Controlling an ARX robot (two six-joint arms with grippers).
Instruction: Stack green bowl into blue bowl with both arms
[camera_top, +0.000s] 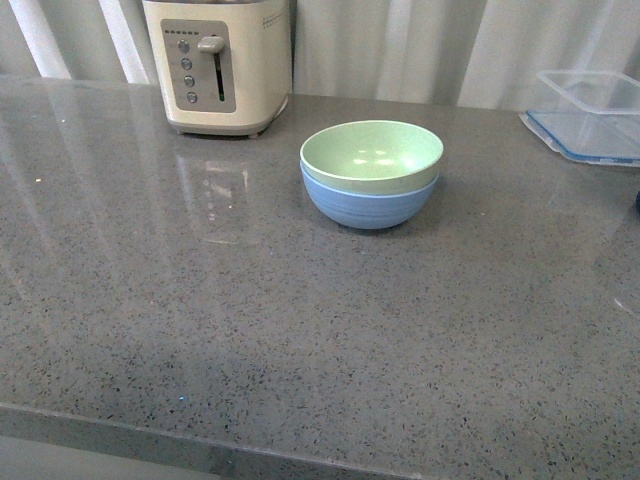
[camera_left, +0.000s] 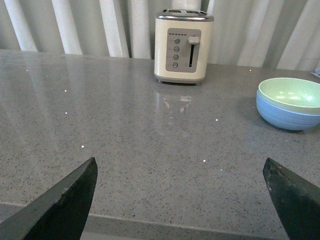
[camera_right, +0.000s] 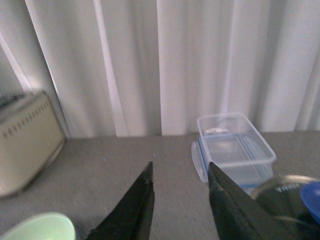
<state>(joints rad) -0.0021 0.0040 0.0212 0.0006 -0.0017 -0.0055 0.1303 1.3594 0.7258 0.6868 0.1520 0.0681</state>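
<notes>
The pale green bowl (camera_top: 372, 155) sits nested inside the blue bowl (camera_top: 366, 205) on the grey counter, a little right of centre in the front view. Neither arm shows in that view. In the left wrist view both bowls, green (camera_left: 292, 94) in blue (camera_left: 285, 115), stand far off to one side; my left gripper (camera_left: 180, 167) is open wide over bare counter near its front edge. My right gripper (camera_right: 180, 170) is open with nothing between its fingers, raised above the counter; the green bowl's rim (camera_right: 40, 227) peeks in at the picture's corner.
A cream toaster (camera_top: 218, 62) stands at the back left against white curtains. A clear plastic container with a blue-edged lid (camera_top: 590, 115) lies at the back right. In the right wrist view a dark round lid (camera_right: 282, 197) and a blue object (camera_right: 312, 197) lie beside the container (camera_right: 232, 145).
</notes>
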